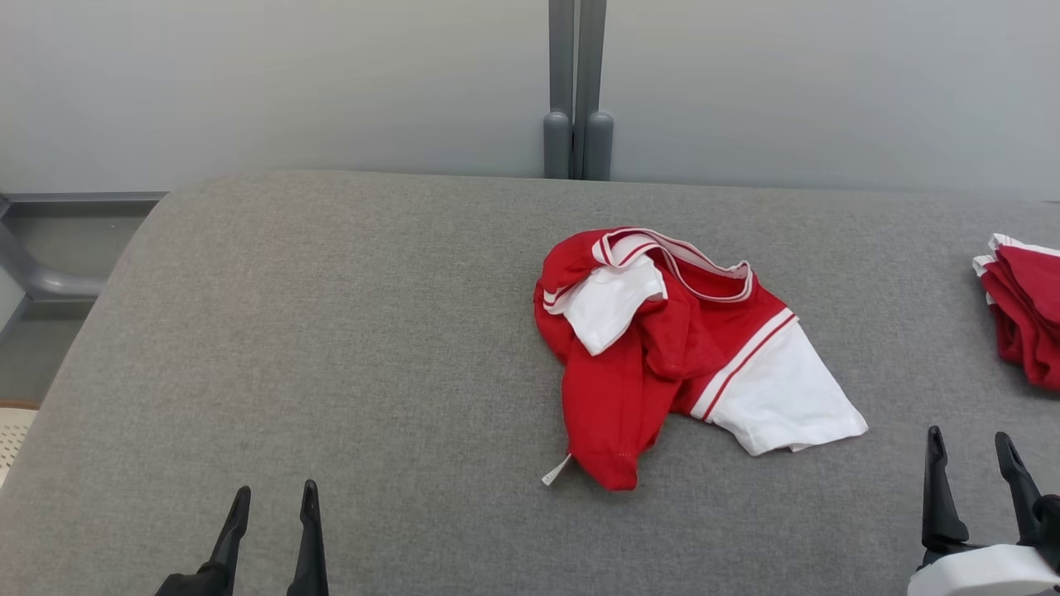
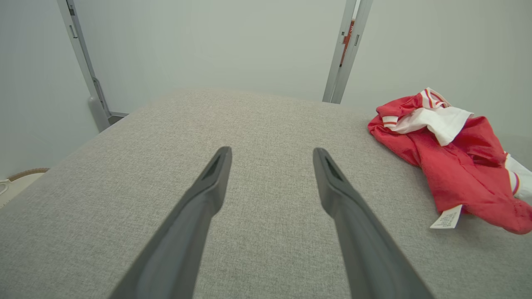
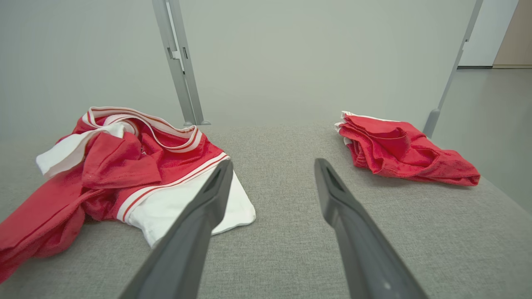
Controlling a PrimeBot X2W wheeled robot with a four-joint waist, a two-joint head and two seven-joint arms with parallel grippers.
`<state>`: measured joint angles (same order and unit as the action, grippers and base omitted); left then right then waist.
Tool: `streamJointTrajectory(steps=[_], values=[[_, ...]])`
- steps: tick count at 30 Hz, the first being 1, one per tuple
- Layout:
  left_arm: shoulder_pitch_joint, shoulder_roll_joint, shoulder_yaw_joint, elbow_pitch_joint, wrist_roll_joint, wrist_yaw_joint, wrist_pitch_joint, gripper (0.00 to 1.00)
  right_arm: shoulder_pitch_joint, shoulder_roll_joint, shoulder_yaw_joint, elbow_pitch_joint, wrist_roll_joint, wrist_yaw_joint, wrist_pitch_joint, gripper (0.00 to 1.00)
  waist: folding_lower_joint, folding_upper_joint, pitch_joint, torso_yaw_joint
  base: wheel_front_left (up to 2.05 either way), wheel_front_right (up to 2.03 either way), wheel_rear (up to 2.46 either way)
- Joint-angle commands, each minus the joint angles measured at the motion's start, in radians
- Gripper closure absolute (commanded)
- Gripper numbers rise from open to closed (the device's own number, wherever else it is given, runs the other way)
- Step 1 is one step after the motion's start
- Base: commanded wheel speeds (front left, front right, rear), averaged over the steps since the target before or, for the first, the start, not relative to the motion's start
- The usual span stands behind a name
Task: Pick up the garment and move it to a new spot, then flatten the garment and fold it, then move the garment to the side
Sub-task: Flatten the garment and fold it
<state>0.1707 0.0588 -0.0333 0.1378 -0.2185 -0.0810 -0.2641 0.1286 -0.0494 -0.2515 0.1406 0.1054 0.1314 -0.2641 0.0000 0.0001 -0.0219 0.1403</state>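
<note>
Near edge: the left gripper (image 1: pixel 277 488) is recorded at lower left, its dark tapered fingers spread wide with nothing between them, over bare cloth. The right gripper (image 1: pixel 968 434) is recorded at lower right, equally wide and empty, just off the near right corner of the shirt and apart from it.

Surface: a grey upholstered top (image 1: pixel 331 331) of fine woven texture, matte, is noted. Its far left corner is rounded and its left edge drops away. The whole left half is open, as is a strip between the shirt and the right-hand pile.

Mid-field: the red-and-white shirt (image 1: pixel 662 348) is found crumpled right of centre, well inside all edges. The red body is bunched into a narrow fold running toward the near side, ending beside a small white label (image 1: pixel 556 470). One white sleeve (image 1: pixel 778 397) is spread flat on the right. A striped ribbed collar (image 1: pixel 687 257) stands up at the far side.

Right edge: a second red garment (image 1: pixel 1027 306), loosely folded, is seen well apart from the shirt.

Far: a pale smooth partition with twin grey posts (image 1: pixel 577 83) is noted behind the top.
</note>
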Motion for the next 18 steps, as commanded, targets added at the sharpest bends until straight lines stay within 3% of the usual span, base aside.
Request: streamJointTrajectory(steps=[1,5,9,14,18], values=[[0.002,-0.003,0.004,0.006,0.015,-0.009,0.000,0.00,-0.003,-0.002,0.004,0.004,0.004,-0.001,0.000,0.00,0.0000,-0.0001,-0.006,0.014,0.00,0.00,0.00],[-0.029,-0.007,-0.012,0.002,0.036,-0.026,0.000,0.00,-0.016,-0.002,0.019,0.005,0.004,-0.001,0.000,0.00,0.0000,-0.0001,0.005,0.003,0.00,0.00,0.00],[-0.095,-0.008,-0.096,0.004,0.065,-0.043,0.000,0.00,-0.026,-0.002,0.029,0.004,0.006,-0.001,0.000,0.00,0.0000,-0.0001,0.019,-0.017,0.00,0.00,0.00],[-0.223,-0.007,-0.269,0.034,0.080,-0.050,0.000,0.00,-0.054,-0.002,0.043,0.001,0.006,-0.001,0.000,0.00,0.0000,-0.0001,0.054,-0.060,0.00,0.00,0.00],[-0.348,0.006,-0.457,0.164,0.057,-0.050,0.008,0.00,-0.087,-0.002,0.059,-0.006,0.009,-0.001,0.000,0.00,0.0000,-0.0001,0.102,-0.104,0.00,0.00,0.00]])
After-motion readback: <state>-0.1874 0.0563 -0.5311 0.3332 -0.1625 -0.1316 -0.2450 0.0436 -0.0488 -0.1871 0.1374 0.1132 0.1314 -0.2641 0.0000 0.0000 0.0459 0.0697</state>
